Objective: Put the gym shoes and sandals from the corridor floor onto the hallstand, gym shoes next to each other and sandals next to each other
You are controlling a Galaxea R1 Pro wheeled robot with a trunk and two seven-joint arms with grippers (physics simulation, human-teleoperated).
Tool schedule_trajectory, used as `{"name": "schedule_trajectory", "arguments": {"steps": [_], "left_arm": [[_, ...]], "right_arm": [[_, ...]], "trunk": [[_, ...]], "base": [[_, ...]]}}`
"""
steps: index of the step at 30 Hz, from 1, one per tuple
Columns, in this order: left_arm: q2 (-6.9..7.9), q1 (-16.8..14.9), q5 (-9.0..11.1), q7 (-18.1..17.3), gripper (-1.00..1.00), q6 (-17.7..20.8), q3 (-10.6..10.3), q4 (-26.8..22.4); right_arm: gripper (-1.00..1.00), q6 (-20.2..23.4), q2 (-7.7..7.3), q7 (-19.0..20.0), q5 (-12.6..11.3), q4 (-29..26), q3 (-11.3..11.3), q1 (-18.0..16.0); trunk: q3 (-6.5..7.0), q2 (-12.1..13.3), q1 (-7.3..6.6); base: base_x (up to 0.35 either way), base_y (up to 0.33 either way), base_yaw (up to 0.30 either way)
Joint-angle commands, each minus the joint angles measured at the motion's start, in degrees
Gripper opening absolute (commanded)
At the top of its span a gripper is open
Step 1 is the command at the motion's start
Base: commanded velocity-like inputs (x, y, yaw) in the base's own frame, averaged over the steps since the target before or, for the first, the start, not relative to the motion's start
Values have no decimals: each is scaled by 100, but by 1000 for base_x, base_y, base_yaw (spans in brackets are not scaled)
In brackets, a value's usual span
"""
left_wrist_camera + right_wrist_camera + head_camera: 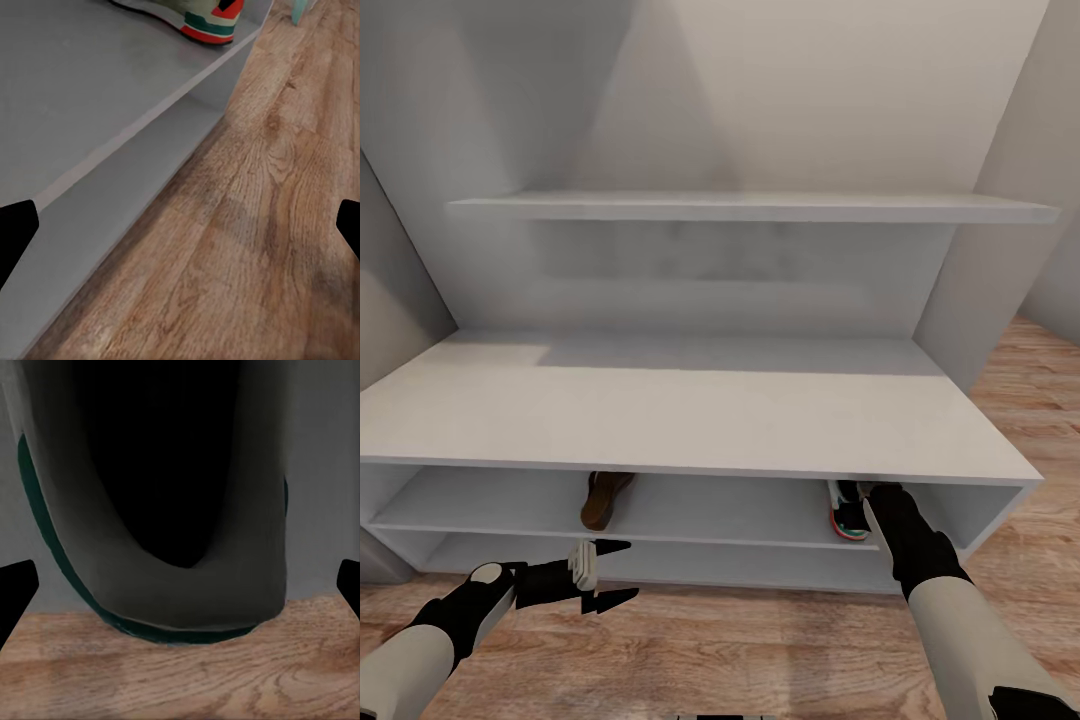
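1. A long low white hallstand (690,420) fills the middle of the head view. It has a broad bench top, two open shelves beneath, and a back panel carrying a floating shelf (750,207) higher up.

2. The corridor floor (760,650) runs in front of it in light brown wood planks with clear grain. No shoes lie on the stretch of floor that I can see.

3. A gym shoe (847,510) sits on the upper open shelf near the right end, white with a green stripe and a red-orange heel patch. The left wrist view catches its heel (212,22) on the grey shelf board.

4. A dark-brown sandal (603,498) rests on the same shelf, left of centre, well apart from the gym shoe.

5. The right gripper (867,492) reaches under the bench top to the gym shoe. Its camera looks straight at the shoe's dark opening and teal heel band. Black fingertips show at both edges of that view, so the jaws look spread wide, apparently with nothing clamped, though I cannot be sure.

6. The left gripper (606,575) hovers in front of the shelves, well above the floor, fingers well apart and empty.

7. My judgement: the robot is placing or nudging this gym shoe on the shelf. One gym shoe and one sandal are on the rack. Next it probably needs to draw the right arm out without dragging the shoe, then find the remaining pair.
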Motion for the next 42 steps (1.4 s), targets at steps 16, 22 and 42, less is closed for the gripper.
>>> {"name": "schedule_trajectory", "arguments": {"steps": [16,22,42], "left_arm": [[3,-5,50,0,100,-37,-55,2],[5,-5,50,0,100,-38,-52,2],[11,-5,50,0,100,-38,-46,2]], "right_arm": [[100,25,2,3,18,-5,-4,-3],[100,25,2,3,17,-7,-4,-3],[100,18,19,18,21,-22,25,-3]], "trunk": [[-5,-2,-1],[-5,-2,-1],[-5,-2,-1]], "base": [[-144,0,0],[-331,0,0],[-242,0,0]]}}
